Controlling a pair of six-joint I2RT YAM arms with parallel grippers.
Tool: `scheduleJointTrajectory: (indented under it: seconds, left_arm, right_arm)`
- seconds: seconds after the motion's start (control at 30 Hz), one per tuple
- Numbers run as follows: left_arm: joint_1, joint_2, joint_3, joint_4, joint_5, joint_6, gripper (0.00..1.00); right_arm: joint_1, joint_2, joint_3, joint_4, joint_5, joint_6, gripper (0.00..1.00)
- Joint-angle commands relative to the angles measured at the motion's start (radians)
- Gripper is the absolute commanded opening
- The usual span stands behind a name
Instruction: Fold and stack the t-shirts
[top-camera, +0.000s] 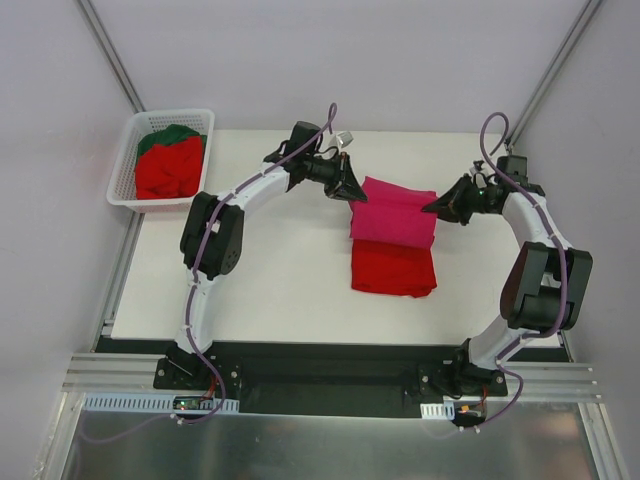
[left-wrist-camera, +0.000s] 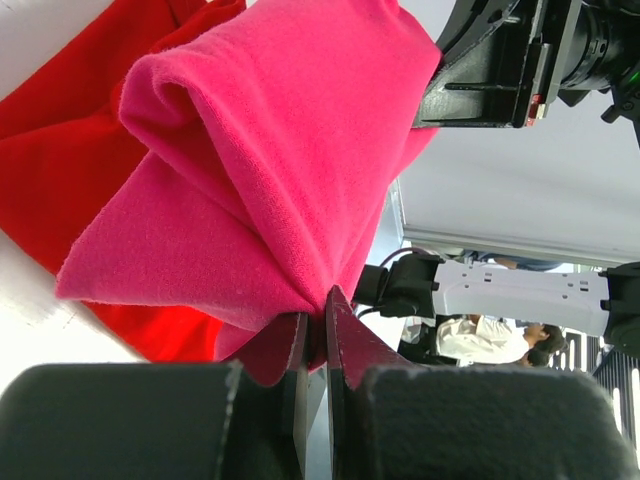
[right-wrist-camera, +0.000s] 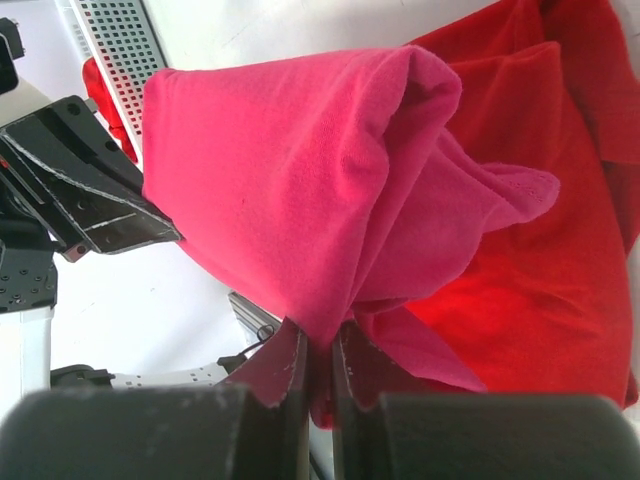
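Left gripper (top-camera: 349, 190) and right gripper (top-camera: 433, 208) each pinch one end of the pink shirt (top-camera: 392, 220), as we see from above. It spans between them, folded, over the far edge of the red shirt (top-camera: 393, 272), which lies folded flat on the white table (top-camera: 280, 300). Pale walls (top-camera: 330, 60) close the table in on three sides, with a metal rail (top-camera: 110, 50) slanting up at each far corner. A white basket (top-camera: 123, 165) sits at the far left corner with a red heap (top-camera: 168, 172) in it and a green shirt (top-camera: 165, 135) behind that. From the left wrist we find the jaws pressed together on a gathered corner of pink cloth. The shirt rises from them in soft doubled folds with a fuzzy nap, red cloth lies beneath at the left, and the other gripper's black body meets the pink at the top right. Beyond it we make out a person (left-wrist-camera: 485, 338) in white. From the right wrist we see these jaws likewise closed on a bunched point of pink. The shirt tents away toward the left gripper, the red shirt lies smooth below at the right, and the basket's lattice shows at the top left.
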Motion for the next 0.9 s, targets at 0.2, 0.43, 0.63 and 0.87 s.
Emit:
scheduleJointTrajectory:
  seconds: [0.2, 0.43, 0.63, 0.87]
  left_arm:
    - [-0.017, -0.013, -0.003, 0.009, 0.013, -0.016, 0.00]
    - [-0.028, 0.010, -0.036, 0.015, 0.031, -0.034, 0.00]
    - [-0.040, 0.006, -0.085, 0.023, 0.051, -0.056, 0.00]
    - [-0.066, -0.031, -0.164, 0.024, 0.059, -0.061, 0.00]
  right_arm:
    - [-0.019, 0.021, -0.028, -0.042, 0.015, -0.054, 0.02]
    - [-0.019, 0.042, -0.043, -0.063, 0.021, -0.065, 0.01]
    - [-0.019, 0.042, -0.043, -0.101, 0.033, -0.084, 0.02]
    - [-0.013, 0.035, -0.051, -0.174, 0.052, -0.111, 0.01]
